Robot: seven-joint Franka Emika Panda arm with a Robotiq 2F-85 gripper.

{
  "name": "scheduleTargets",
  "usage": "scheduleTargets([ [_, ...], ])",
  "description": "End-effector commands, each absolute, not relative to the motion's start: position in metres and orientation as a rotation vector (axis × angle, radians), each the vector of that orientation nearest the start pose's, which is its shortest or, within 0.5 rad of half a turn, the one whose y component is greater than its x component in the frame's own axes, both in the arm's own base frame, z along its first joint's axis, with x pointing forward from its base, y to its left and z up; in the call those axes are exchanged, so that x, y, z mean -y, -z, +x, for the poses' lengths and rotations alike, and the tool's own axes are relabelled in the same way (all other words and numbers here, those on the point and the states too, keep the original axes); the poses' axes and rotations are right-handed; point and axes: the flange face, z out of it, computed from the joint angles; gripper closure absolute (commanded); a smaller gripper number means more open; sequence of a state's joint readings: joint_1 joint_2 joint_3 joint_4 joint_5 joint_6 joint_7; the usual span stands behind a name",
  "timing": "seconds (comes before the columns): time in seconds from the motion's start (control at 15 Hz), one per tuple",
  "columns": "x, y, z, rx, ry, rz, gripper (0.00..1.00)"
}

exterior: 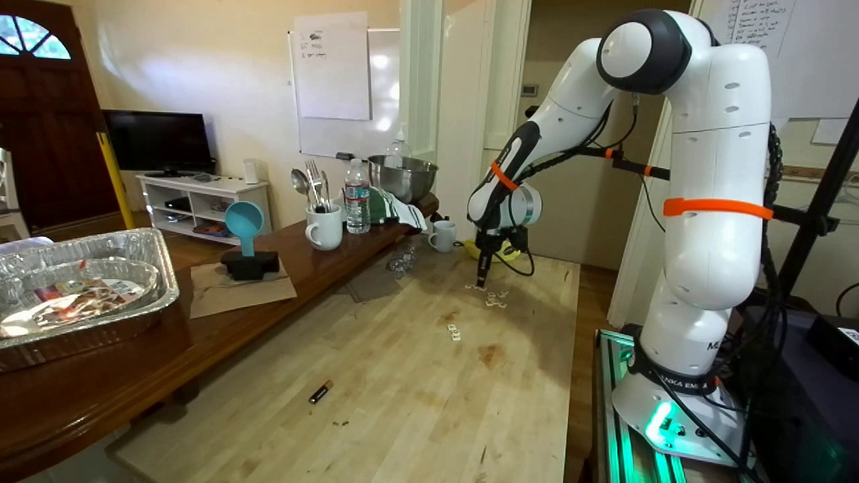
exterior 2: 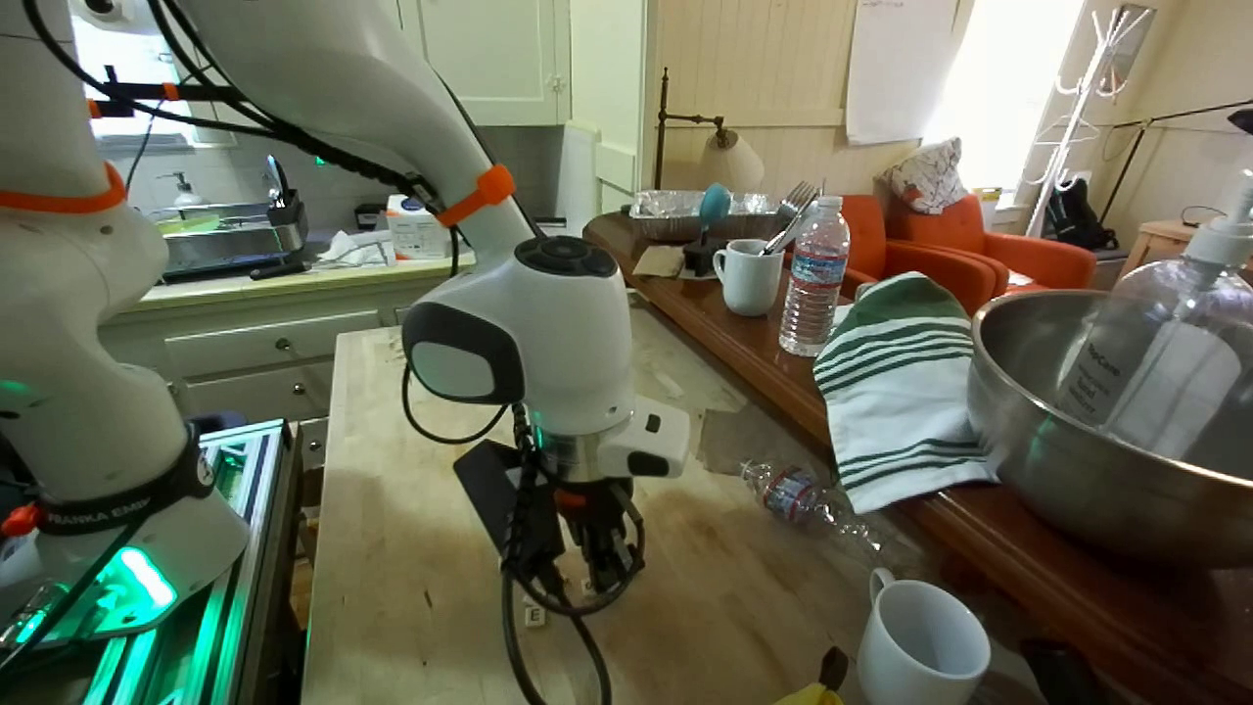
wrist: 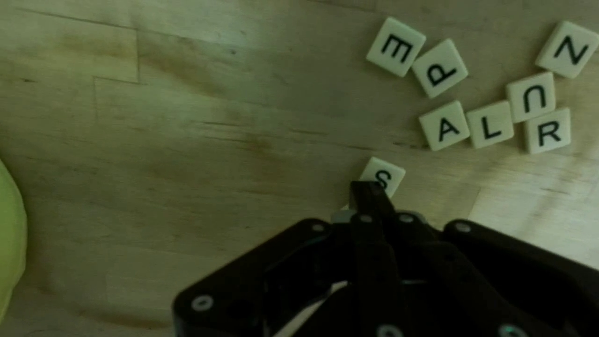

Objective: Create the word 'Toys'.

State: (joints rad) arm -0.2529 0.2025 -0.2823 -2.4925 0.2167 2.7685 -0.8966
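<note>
My gripper (wrist: 368,187) is shut in the wrist view, its fingertips together over the lower left part of a whitish S tile (wrist: 385,176). I see nothing between them. A pale corner shows just left of the fingers; what it belongs to is hidden. Up and to the right lie loose letter tiles, among them E (wrist: 396,47), P (wrist: 440,68), A (wrist: 444,125) and N (wrist: 567,49). In an exterior view the gripper (exterior: 481,284) reaches down to the wooden table beside this group. Three tiles (exterior: 456,333) sit together apart from it, letters too small to read.
A yellow object (wrist: 10,243) edges into the wrist view at left. A white mug (exterior 2: 925,641) and a crumpled bottle (exterior 2: 793,493) stand or lie near the raised counter. On the table is a battery (exterior: 321,392). Cables (exterior 2: 578,612) hang around the wrist.
</note>
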Motion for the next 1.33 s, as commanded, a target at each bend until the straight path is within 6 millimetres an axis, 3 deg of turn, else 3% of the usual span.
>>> scheduleTargets([
  [0.0, 0.263, -0.210, 0.408, 0.360, 0.120, -3.160, 1.00],
  [0.47, 0.264, -0.213, 0.404, 0.431, 0.110, -3.146, 1.00],
  [0.8, 0.261, -0.194, 0.406, 0.237, 0.027, -3.191, 1.00],
  [1.27, 0.236, -0.193, 0.410, -0.014, -0.022, -3.225, 1.00],
])
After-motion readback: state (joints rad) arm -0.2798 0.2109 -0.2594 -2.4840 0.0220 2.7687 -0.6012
